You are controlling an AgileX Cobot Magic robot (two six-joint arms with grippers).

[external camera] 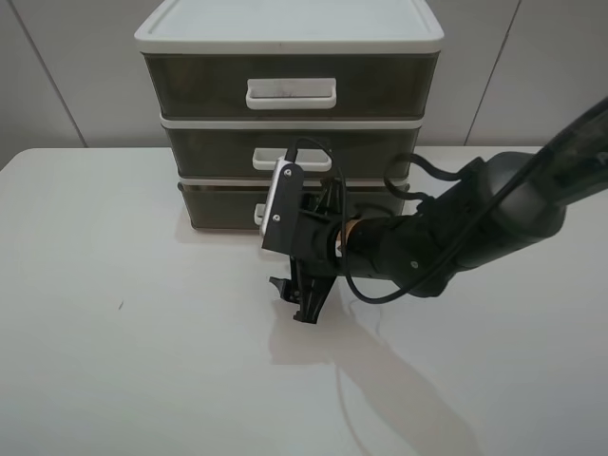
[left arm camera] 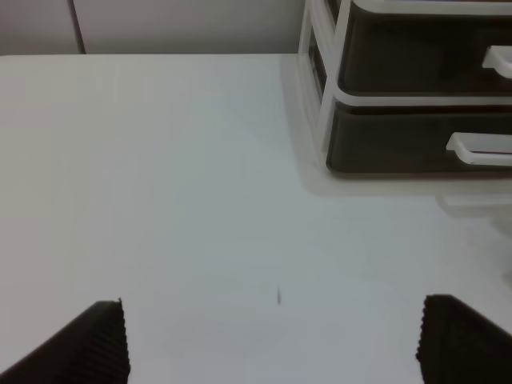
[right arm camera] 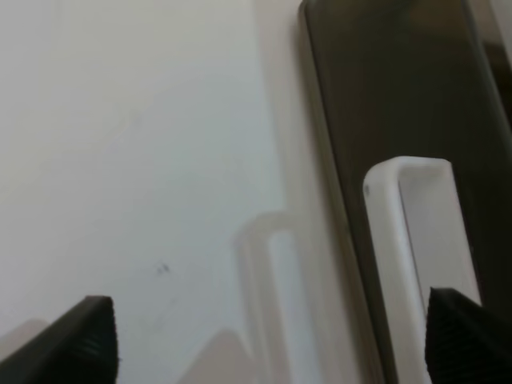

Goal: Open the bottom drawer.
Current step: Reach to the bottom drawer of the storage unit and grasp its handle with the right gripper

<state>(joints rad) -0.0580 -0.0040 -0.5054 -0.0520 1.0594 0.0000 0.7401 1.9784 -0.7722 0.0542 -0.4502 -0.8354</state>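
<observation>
White table (external camera: 114, 361) before a pale panelled wall (external camera: 66, 66); a three-drawer unit (external camera: 285, 38) stands at the back and a black arm (external camera: 494, 209) reaches in from the right.
From above: the bottom drawer (external camera: 217, 207), lowest in the stack and level with the table, looks shut, and the right gripper (external camera: 302, 296), turned on its side, hangs just in front of it, hiding much of its front. Left wrist view: the left gripper (left arm camera: 276, 344) hovers over bare table, jaws spread wide, well apart from the unit. Right wrist view: jaws wide, one fingertip (right arm camera: 464, 336) just beside the drawer's white loop handle (right arm camera: 416, 232), contact unclear; the glossy tabletop faintly mirrors that handle.
</observation>
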